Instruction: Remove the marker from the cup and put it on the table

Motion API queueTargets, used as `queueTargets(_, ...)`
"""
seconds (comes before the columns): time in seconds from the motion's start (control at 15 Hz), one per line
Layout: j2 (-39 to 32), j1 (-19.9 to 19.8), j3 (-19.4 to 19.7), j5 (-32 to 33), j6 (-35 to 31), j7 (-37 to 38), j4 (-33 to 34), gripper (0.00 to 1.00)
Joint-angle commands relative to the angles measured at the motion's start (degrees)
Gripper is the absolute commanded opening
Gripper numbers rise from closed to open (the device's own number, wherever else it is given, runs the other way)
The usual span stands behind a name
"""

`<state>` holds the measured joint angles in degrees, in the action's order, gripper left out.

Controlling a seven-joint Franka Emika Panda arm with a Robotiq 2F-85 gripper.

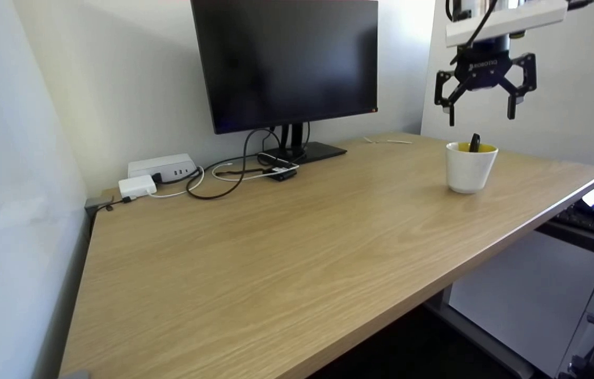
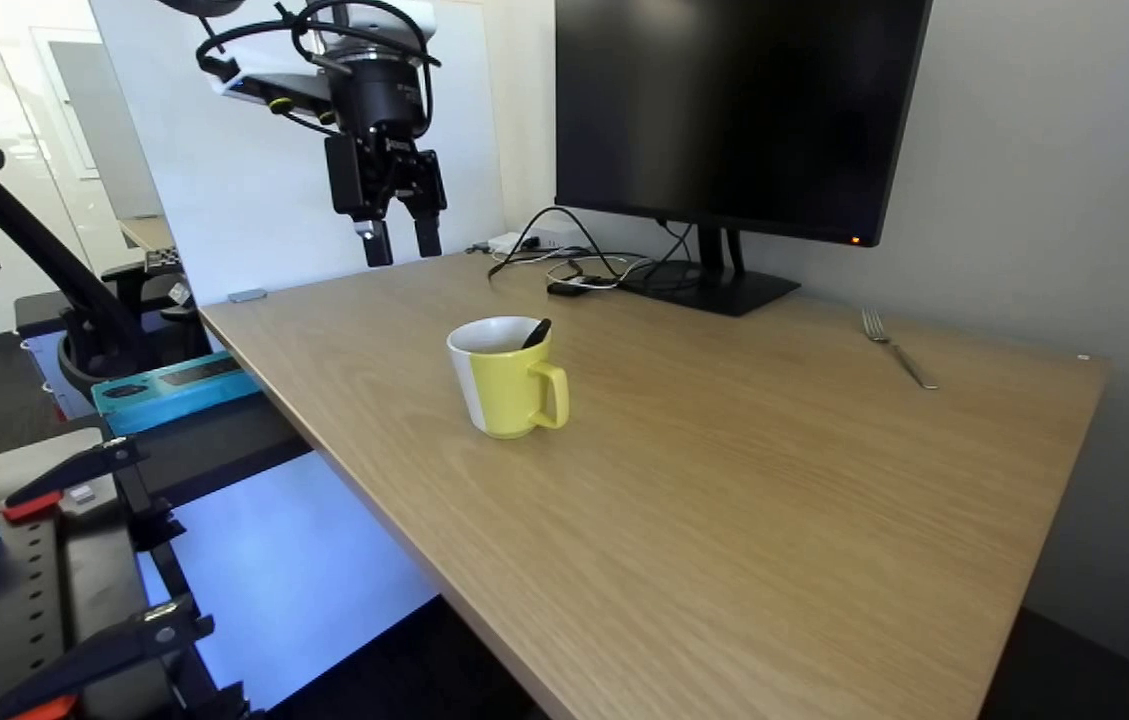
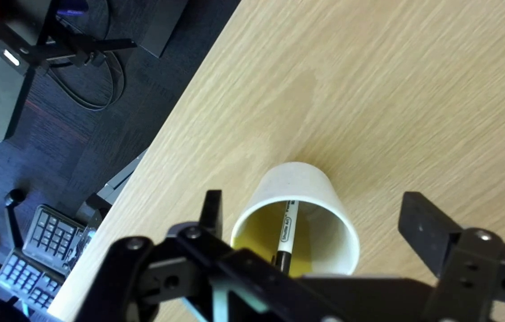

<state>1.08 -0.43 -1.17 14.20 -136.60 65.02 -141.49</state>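
The cup (image 1: pixel 467 171) stands upright on the light wood table (image 1: pixel 275 252). In an exterior view the cup (image 2: pixel 504 395) shows white and yellow sides and a yellow handle. The marker (image 3: pixel 289 223) leans inside the cup, with a white printed body and a black end upward. Its black end also rises above the rim in both exterior views (image 1: pixel 474 143) (image 2: pixel 537 333). My gripper (image 1: pixel 481 111) is open and empty, above the cup and apart from it. In the wrist view its fingers stand wide, either side of the cup; part of the marker's black end is hidden behind the gripper.
A monitor (image 1: pixel 291 63) stands at the table's back, with tangled cables (image 1: pixel 244 168) and white boxes (image 1: pixel 162 167) beside it. A fork (image 2: pixel 892 348) lies near the back edge. The table's front edge runs near the cup. A cart with clamps (image 2: pixel 74 560) stands beside the table.
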Motion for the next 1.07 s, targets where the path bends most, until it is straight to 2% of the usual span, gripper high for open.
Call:
queueTargets(0.0, -3.14, -0.60, 1.18, 2.49, -2.49, 1.67, 2.23, 1.00)
queueTargets(0.4, -8.08, 0.21, 3.48, 3.15, -5.38, 2.32, 5.29, 1.00)
queueTargets(1.0, -7.85, 0.70, 3.80, 1.76, -4.41, 1.01, 5.13, 1.00)
